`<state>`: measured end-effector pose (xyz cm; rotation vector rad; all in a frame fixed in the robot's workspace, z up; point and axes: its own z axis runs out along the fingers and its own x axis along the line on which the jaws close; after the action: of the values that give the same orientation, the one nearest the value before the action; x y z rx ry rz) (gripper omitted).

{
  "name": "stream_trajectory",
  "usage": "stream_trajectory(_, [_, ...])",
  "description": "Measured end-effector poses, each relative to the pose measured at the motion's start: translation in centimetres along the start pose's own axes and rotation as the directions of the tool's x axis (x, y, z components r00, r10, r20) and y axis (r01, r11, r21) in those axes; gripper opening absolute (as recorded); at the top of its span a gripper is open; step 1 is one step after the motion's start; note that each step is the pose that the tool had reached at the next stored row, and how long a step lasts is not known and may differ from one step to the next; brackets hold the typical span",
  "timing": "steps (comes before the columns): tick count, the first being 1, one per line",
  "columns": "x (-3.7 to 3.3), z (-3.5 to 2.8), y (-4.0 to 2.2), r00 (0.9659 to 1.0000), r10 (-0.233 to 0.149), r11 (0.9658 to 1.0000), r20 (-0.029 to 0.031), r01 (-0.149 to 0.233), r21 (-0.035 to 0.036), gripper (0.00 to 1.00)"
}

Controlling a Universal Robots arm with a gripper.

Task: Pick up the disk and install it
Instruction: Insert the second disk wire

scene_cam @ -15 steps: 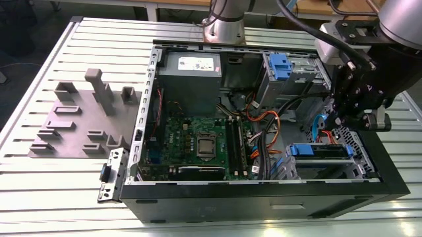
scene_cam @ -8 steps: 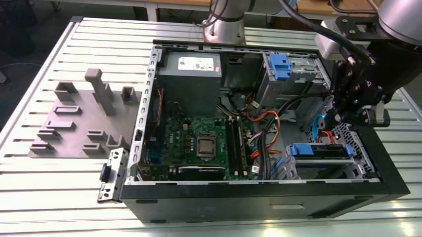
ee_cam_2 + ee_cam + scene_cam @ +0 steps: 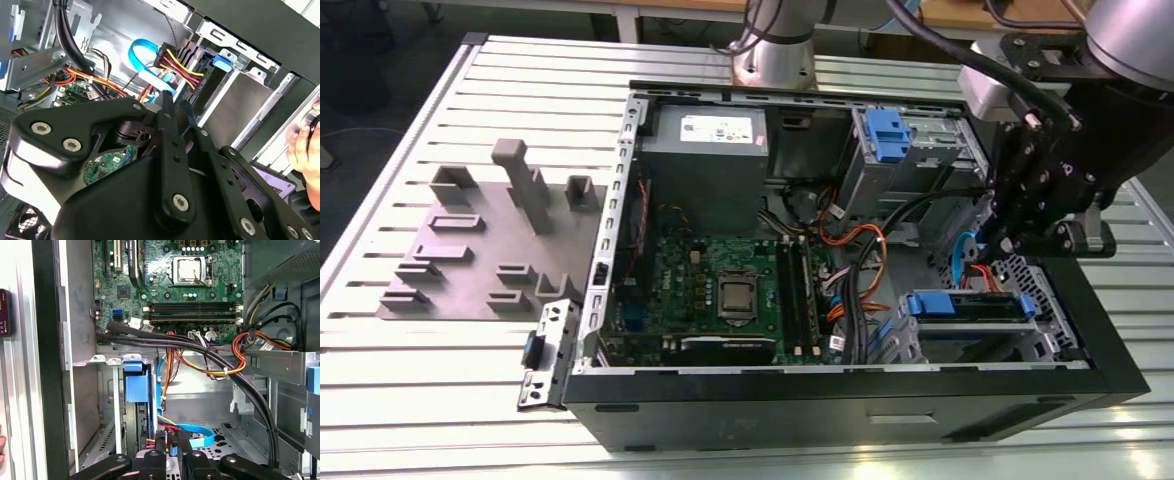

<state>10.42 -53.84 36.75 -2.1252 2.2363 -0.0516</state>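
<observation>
Inside the open black computer case (image 3: pixel 854 410), near the blue-framed silver disk (image 3: pixel 967 305), the black gripper (image 3: pixel 1017 240), jaws narrow and empty, risks snagging orange cables (image 3: pixel 854 240).

Hand (image 3: pixel 306 145) cut off at second wrist view's edge.
</observation>
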Motion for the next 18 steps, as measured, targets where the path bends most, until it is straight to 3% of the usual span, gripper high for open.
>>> stream_trajectory(11, [-0.21, 0.40, -0.20, 0.9999, -0.001, 1.0000, -0.0108, 0.000, -0.0091, 0.31])
stream_trajectory(13, [-0.26, 0.51, -0.23, 0.9999, -0.001, 0.9999, -0.0172, 0.001, -0.0103, 0.31])
stream_trajectory(18, [-0.34, 0.93, -0.26, 0.9991, -0.003, 0.9999, -0.0427, 0.002, -0.0114, 0.31])
